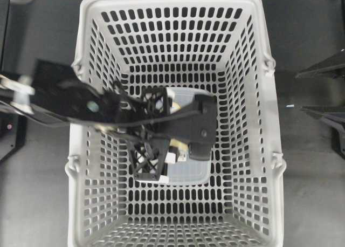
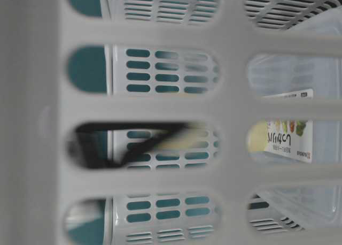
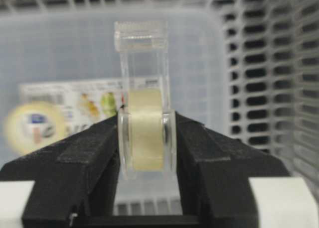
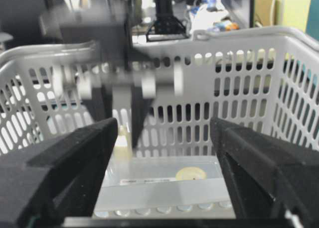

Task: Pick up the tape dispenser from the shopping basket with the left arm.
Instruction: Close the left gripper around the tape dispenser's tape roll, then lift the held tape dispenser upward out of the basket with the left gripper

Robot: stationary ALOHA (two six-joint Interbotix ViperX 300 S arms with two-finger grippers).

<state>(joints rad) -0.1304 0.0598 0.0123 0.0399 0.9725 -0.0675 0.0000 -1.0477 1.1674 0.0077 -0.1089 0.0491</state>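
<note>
My left gripper [image 3: 146, 143] is shut on the tape dispenser [image 3: 146, 128], a narrow clear plastic holder with a cream roll, held upright with its clear end on top. In the overhead view the left arm reaches from the left into the shopping basket [image 1: 86, 20], and its gripper [image 1: 180, 131] is over the basket's middle; the dispenser is mostly hidden under it. The right wrist view shows the blurred left gripper [image 4: 124, 83] with the cream roll [image 4: 121, 138] just over the container. My right gripper [image 4: 162, 163] is open and empty, and in the overhead view it [image 1: 326, 93] is at the right edge, outside the basket.
A larger translucent rounded-rectangle container [image 1: 188, 174] with a printed label [image 3: 75, 106] lies on the basket floor under the left gripper. The basket's slotted walls [image 3: 279, 63] rise close on all sides. Its hinged handles hang outside the rim [image 1: 277, 160].
</note>
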